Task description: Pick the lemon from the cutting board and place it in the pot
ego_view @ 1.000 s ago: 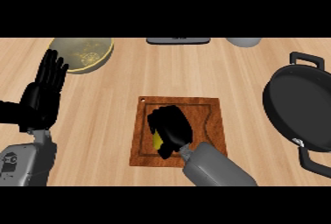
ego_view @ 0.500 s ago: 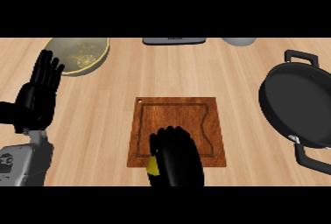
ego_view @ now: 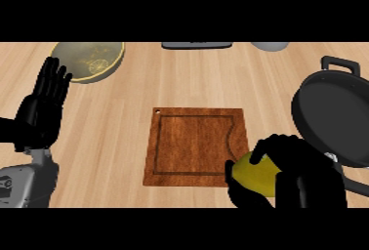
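On the wooden counter (ego_view: 180, 78) a brown cutting board (ego_view: 194, 146) lies near the middle, with a groove running round its face and a small hole in its upper left corner. At the board's lower right corner the right hand (ego_view: 299, 168) curls its fingers round a yellow lemon (ego_view: 256, 172), which sits partly over the board's edge. Just right of that hand is a large black pot (ego_view: 335, 122) with a handle at its top. The left hand (ego_view: 43, 107) rests open at the left edge, fingers up. A greenish plate (ego_view: 86, 61) lies at the upper left, and two grey objects show at the top edge.
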`<move>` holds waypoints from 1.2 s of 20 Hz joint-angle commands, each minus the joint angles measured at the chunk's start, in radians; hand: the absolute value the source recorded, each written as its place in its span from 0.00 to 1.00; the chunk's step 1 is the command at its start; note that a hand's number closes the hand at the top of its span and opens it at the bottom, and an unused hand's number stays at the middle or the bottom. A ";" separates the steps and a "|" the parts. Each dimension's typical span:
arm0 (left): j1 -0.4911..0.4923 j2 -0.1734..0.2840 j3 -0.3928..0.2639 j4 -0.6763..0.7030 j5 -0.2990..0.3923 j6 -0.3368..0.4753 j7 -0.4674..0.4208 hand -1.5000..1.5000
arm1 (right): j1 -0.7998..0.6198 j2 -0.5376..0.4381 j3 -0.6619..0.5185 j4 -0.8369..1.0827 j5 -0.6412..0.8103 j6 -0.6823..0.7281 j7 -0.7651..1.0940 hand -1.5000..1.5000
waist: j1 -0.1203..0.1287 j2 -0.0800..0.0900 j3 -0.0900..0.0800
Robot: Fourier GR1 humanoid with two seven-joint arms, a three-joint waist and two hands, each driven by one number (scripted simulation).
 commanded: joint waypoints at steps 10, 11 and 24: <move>-0.022 -0.024 -0.024 -0.016 -0.012 0.009 0.026 0.50 | 0.235 -0.329 -0.700 0.061 -0.544 -0.094 -0.352 1.00 | 0.016 0.011 0.003; 0.008 -0.031 -0.016 -0.011 -0.019 0.016 0.002 0.50 | 0.302 -0.328 -0.719 0.068 -0.568 -0.122 -0.413 1.00 | 0.014 0.008 0.002; -0.009 -0.023 0.010 0.034 -0.010 -0.019 -0.050 0.50 | 0.096 -0.386 -0.974 0.732 -0.830 -0.124 -0.986 1.00 | 0.031 0.010 0.000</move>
